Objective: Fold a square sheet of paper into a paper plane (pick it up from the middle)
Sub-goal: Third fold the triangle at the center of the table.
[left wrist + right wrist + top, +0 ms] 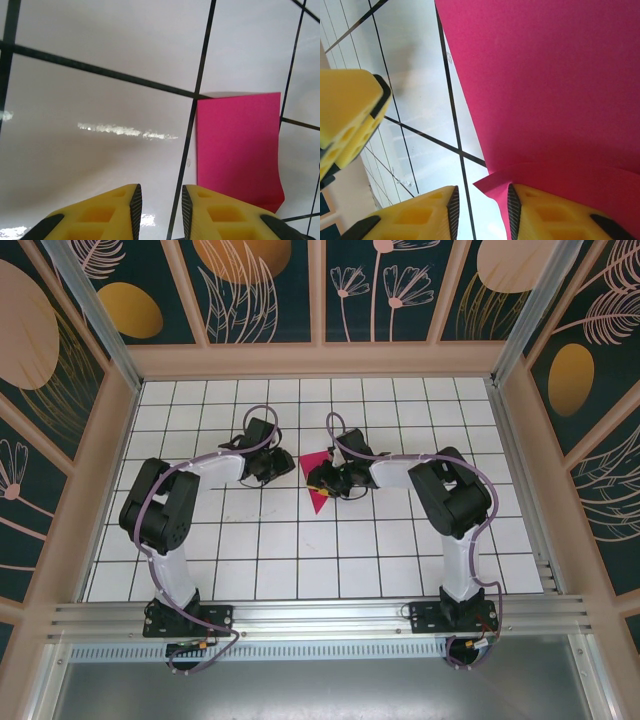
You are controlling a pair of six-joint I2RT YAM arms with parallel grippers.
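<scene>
Right gripper (482, 192): jaws parted a little with white tile visible through the gap, so no pinch. The pink paper (545, 85) lies flat ahead of it, and a raised folded lip of the sheet sits behind the tip of one yellow finger (555, 210). Left gripper (160, 190): narrow gap too, nothing in it, and a black grid line runs under the gap. The paper is just beyond one of its fingers; can't tell if they touch. The right wrist view adds what the overhead can't: that lifted lip, plus a yellow finger (347, 115) of the left gripper close by, low over the tiles. The left wrist view shows the paper's straight far edge and a slightly curled near corner. The overhead gives the layout: the paper sits mid-table and reads as a triangle pointing toward the arm bases, its top partly hidden under the right gripper, with the left gripper just beside it on the other side. The table (400, 560) is glossy white tile with a black grid. An aluminium rail (320, 615) carries both bases. The walls (270, 290) are dark teal panels with tan leaf and flower prints in pale frames.
</scene>
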